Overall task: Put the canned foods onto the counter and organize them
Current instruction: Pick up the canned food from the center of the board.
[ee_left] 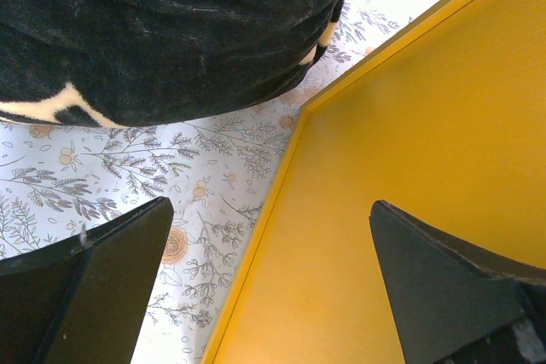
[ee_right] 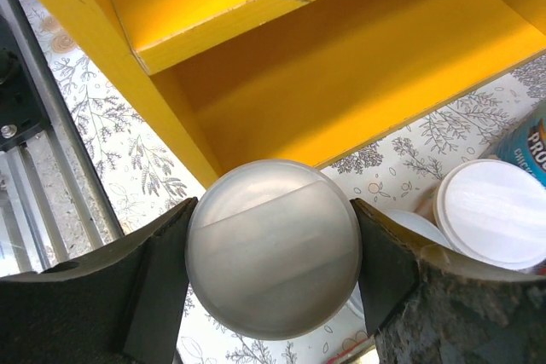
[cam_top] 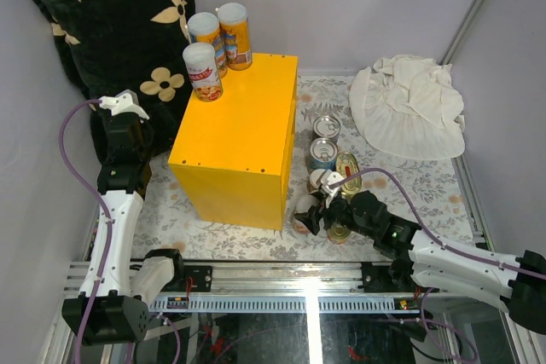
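Note:
The yellow counter (cam_top: 239, 138) stands mid-table. Three slim white-lidded cans (cam_top: 203, 72) stand on its far left corner. On the floral mat to its right are two silver-topped blue cans (cam_top: 325, 128), an oval gold tin (cam_top: 347, 164) and more white-lidded cans (cam_top: 322, 179). My right gripper (cam_top: 311, 212) is shut on a white-lidded can (ee_right: 273, 247), low by the counter's near right corner and its open shelf side (ee_right: 341, 66). A second gold tin (cam_top: 339, 232) lies under the arm. My left gripper (ee_left: 269, 287) is open and empty beside the counter's left edge (ee_left: 409, 142).
A black flower-patterned pillow (cam_top: 111, 14) leans at the back left, close to the left arm, and shows in the left wrist view (ee_left: 153, 31). A white cloth (cam_top: 409, 108) lies at the back right. A metal rail (cam_top: 299, 283) runs along the near edge. Walls close both sides.

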Robot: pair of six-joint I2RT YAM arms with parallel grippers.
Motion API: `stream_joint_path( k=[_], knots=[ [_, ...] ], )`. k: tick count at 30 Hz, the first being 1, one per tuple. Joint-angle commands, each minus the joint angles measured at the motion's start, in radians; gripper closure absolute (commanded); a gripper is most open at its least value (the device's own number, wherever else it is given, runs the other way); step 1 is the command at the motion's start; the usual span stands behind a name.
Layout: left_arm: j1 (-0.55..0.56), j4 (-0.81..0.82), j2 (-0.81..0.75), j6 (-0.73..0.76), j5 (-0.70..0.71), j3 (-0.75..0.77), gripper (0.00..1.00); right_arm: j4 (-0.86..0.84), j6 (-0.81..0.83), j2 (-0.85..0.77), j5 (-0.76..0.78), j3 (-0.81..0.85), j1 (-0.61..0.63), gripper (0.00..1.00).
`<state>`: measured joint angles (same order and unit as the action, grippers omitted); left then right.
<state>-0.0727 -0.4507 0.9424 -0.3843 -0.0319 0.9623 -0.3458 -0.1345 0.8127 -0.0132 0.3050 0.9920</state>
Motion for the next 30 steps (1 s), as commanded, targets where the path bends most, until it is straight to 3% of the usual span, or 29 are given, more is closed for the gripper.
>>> stream_joint_path(
  k=[1, 8, 15, 30],
  knots=[
    [0.004, 0.021, -0.014, -0.004, -0.014, -0.014, 0.00, 0.044, 0.021, -0.113, 0.012, 0.158, 0.000, 1.00],
    [0.005, 0.022, -0.023, -0.005, -0.012, -0.014, 0.00, 0.273, 0.006, -0.195, 0.089, 0.320, -0.001, 1.00],
    [0.004, 0.024, -0.027, -0.008, -0.022, -0.011, 0.00, 0.396, 0.032, -0.145, 0.124, 0.497, -0.001, 1.00],
    [0.005, 0.028, -0.037, -0.007, -0.037, -0.007, 0.00, 0.428, 0.134, -0.065, 0.188, 0.824, -0.001, 1.00]
  ],
)
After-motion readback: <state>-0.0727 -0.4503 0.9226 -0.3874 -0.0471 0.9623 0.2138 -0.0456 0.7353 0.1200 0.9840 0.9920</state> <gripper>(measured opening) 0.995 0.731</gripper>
